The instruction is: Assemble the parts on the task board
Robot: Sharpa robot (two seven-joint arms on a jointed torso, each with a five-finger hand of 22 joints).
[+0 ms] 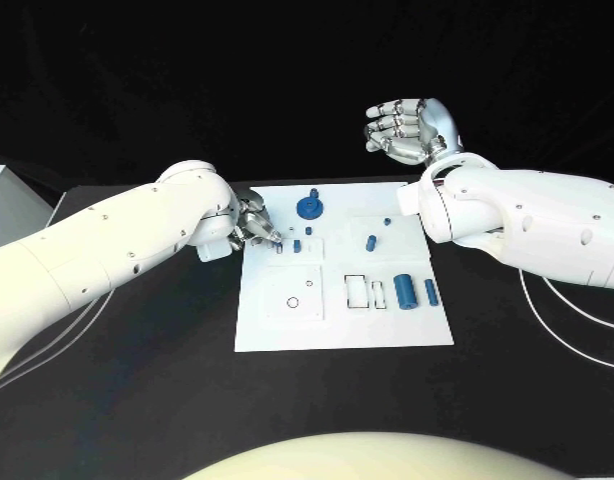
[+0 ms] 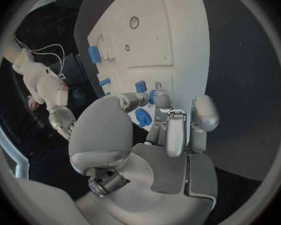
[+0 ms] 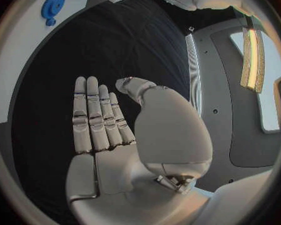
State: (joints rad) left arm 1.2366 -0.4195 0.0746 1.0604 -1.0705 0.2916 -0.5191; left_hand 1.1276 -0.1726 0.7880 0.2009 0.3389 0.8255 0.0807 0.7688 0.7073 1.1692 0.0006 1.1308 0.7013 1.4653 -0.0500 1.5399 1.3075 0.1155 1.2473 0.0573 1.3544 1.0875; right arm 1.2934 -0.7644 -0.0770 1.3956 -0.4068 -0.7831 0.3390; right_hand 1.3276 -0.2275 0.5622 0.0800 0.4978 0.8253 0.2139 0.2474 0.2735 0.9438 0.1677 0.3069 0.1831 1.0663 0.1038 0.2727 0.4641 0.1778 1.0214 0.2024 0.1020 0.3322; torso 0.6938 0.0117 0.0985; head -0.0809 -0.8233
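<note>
Head view: my left hand (image 1: 254, 225) rests at the task board's (image 1: 343, 330) left edge, fingers (image 2: 160, 100) closing on a small blue peg (image 2: 152, 96). My right hand (image 1: 408, 130) hangs raised beyond the board, fingers half curled, holding nothing. The blue gear (image 1: 309, 208) seems seated; loose cylinders (image 1: 407, 290) remain, so most assembly looks undone.

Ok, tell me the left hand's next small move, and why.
Probably lower the left hand a touch and press its small blue part into the task board. The fingertips already pinch that part right over the board's left side, beside the blue gear; the right hand is raised clear, holding nothing.
</note>
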